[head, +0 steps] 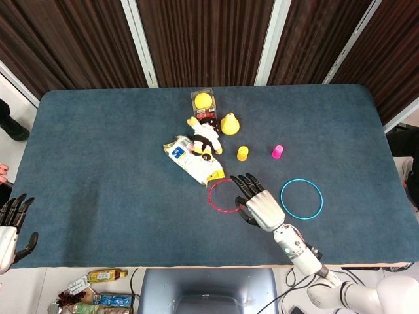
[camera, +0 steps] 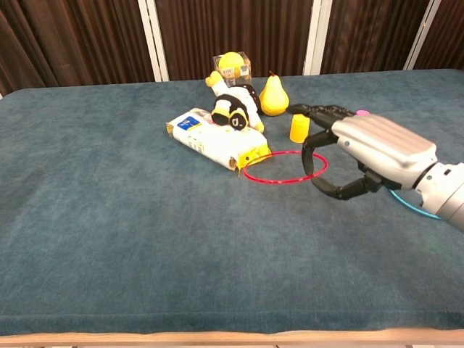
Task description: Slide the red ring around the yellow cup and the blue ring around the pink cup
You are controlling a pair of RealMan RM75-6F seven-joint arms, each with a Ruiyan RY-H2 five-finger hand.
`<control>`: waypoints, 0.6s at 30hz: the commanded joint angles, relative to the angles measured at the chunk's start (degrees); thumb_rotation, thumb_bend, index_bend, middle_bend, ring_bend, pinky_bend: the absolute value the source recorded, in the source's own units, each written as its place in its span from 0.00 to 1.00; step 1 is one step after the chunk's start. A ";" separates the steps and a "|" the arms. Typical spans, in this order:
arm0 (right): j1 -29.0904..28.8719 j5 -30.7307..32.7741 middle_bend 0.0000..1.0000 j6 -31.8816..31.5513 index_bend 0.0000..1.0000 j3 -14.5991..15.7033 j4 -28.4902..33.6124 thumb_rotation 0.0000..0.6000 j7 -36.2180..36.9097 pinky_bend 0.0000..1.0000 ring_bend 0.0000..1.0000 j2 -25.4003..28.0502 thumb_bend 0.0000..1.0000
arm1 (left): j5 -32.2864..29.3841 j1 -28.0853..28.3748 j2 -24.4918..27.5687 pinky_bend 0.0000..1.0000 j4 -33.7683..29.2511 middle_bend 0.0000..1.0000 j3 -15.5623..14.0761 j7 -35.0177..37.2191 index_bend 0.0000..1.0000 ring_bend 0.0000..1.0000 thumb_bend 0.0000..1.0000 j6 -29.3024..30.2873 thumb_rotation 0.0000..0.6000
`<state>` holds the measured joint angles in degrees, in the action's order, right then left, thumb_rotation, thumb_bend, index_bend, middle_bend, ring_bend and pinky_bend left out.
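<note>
Pink cup (camera: 360, 112) nearly hidden behind right hand (camera: 370, 148) in chest view, blue ring (camera: 409, 204) mostly covered by its wrist, left hand (head: 12, 226) cut by head-view edge, grip unclear

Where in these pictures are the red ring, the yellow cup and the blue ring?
red ring (head: 214, 199), head view, on its left arc.
yellow cup (head: 243, 153), head view, on its top.
blue ring (head: 302, 181), head view, on its far arc.

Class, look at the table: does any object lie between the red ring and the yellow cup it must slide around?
No. The stretch between the red ring and the yellow cup is bare; the wipes pack lies just left of it.
</note>
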<state>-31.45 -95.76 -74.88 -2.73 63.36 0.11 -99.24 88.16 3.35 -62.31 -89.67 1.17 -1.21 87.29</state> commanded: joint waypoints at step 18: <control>-5.03 9.95 0.12 4.75 0.96 -10.44 -6.11 1.00 -8.25 0.00 0.00 1.50 0.59 | -0.54 0.27 -0.29 0.19 -0.20 0.00 0.01 -1.13 0.00 0.00 0.43 -0.79 1.00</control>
<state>-35.31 -87.25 -71.91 -12.08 60.13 -7.79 -96.74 87.64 3.61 -62.59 -89.88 1.17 -2.33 86.52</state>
